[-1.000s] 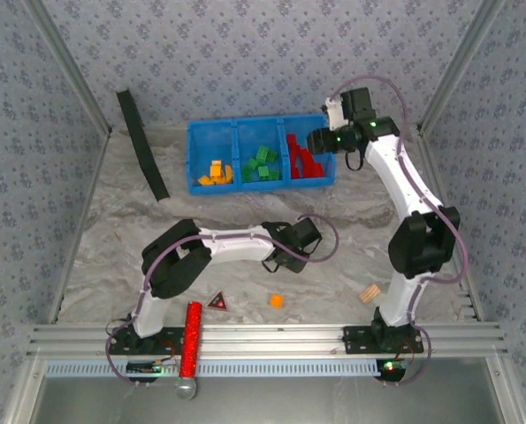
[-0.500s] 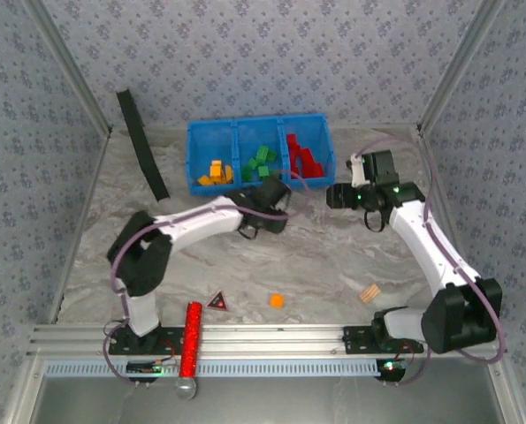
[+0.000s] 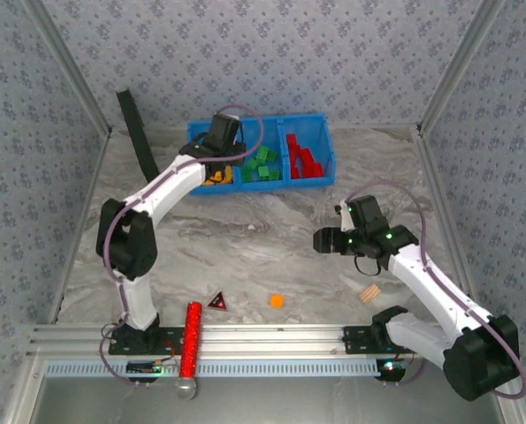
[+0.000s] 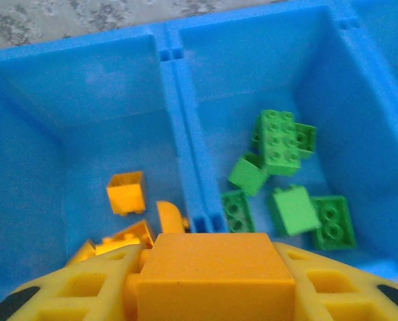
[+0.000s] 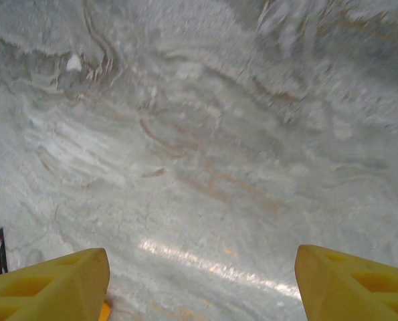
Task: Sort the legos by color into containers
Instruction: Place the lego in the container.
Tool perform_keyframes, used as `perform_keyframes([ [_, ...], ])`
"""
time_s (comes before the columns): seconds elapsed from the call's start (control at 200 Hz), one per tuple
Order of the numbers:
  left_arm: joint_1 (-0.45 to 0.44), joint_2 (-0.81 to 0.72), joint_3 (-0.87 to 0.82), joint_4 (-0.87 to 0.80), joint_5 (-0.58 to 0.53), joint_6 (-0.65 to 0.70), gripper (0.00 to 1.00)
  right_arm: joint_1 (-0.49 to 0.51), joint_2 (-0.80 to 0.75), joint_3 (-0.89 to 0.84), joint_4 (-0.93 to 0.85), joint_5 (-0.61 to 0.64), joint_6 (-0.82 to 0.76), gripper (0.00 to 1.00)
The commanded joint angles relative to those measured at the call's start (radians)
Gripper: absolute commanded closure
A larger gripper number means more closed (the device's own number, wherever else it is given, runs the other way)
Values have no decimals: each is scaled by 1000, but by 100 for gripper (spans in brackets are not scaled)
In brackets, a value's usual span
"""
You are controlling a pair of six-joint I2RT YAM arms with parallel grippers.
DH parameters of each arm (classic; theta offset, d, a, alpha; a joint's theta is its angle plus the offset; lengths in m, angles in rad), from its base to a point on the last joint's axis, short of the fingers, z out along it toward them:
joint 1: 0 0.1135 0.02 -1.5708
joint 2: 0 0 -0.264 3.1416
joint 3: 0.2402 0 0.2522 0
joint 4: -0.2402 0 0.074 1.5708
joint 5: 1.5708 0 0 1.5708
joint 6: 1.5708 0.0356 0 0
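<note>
Overhead, the blue tray (image 3: 192, 132) sits at 12 o'clock on the table (image 3: 245, 238). Its left bay (image 4: 65, 127) holds yellow-orange bricks (image 4: 126, 192), its middle bay (image 4: 265, 67) green bricks (image 4: 279, 137), and its right bay (image 3: 323, 146) red bricks (image 3: 302, 161). The left gripper (image 4: 212, 301) hangs over the tray, fingers (image 4: 71, 294) narrowed on an orange brick (image 4: 215, 257). In the wrist view this brick is above the divider (image 4: 185, 167) between the left and middle bays, not yet released. The right gripper (image 3: 323, 240) hovers at 3 o'clock over bare table, its fingers wide apart and empty. One loose brick (image 3: 277, 300), orange, lies at 6 o'clock, between a dark triangle (image 3: 217, 301) and a tan block (image 3: 369, 292). By this evidence the sorting is nearly complete. The held brick needs dropping into the left bay and the loose brick needs fetching; no other stray is visible.
</note>
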Motion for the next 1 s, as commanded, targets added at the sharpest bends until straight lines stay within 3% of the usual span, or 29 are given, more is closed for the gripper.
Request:
perform_keyframes([
  [0.0, 52, 73, 66, 11, 13, -27, 62, 42, -13, -49, -20, -23, 80, 25],
  [0.16, 115, 177, 161, 31, 35, -58, 62, 105, 5, -89, 30, -6, 128, 25],
  [0.505, 147, 388, 360, 3, 18, -98, 60, 221, 35, -148, 79, 52, 215, 25],
  [0.995, 156, 388, 318, -6, 14, -131, 43, 252, 93, -91, 46, 138, 177, 24],
])
